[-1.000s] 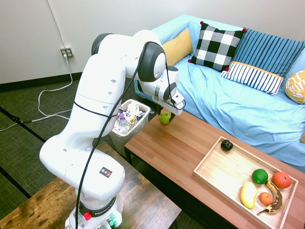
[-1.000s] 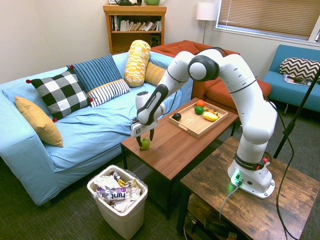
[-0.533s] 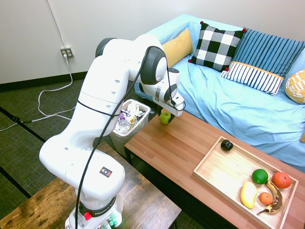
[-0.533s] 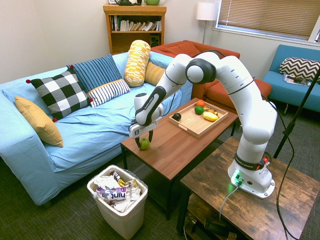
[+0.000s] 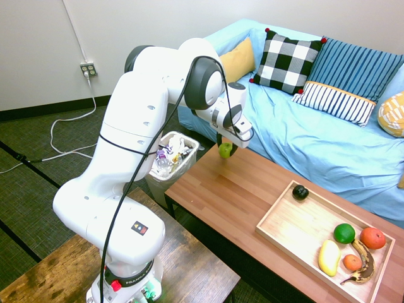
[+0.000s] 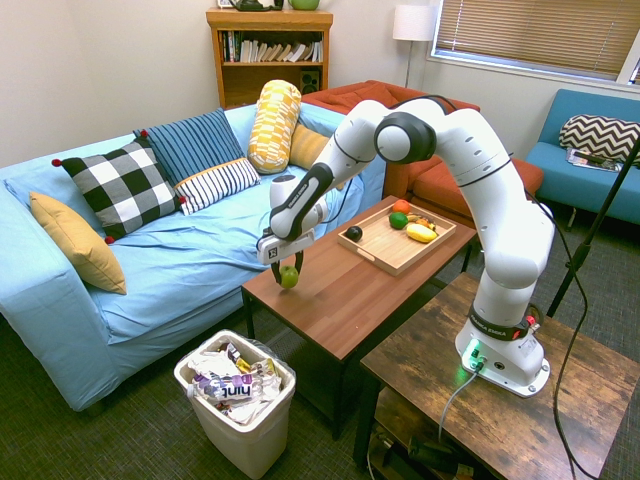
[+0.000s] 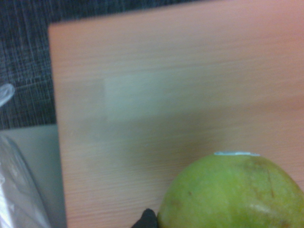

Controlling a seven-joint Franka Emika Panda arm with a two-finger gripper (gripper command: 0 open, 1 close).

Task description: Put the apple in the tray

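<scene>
Green apple [image 5: 225, 151] clamped in the pincer [image 6: 288, 269] near the table edge [image 5: 189, 174], tray [image 5: 289, 221] well apart.

Setting: a living room or lounge-type space. Evidence: sofa [image 6: 215, 245] under a light-blue cover, patterned cushion [image 6: 125, 187], red armchair [image 6: 400, 150], wooden bookcase [image 6: 268, 55] holding books, floor lamp [image 6: 413, 24], window with blinds [image 6: 545, 38], low wooden desk [image 6: 330, 285], dark carpet [image 6: 130, 425].
</scene>
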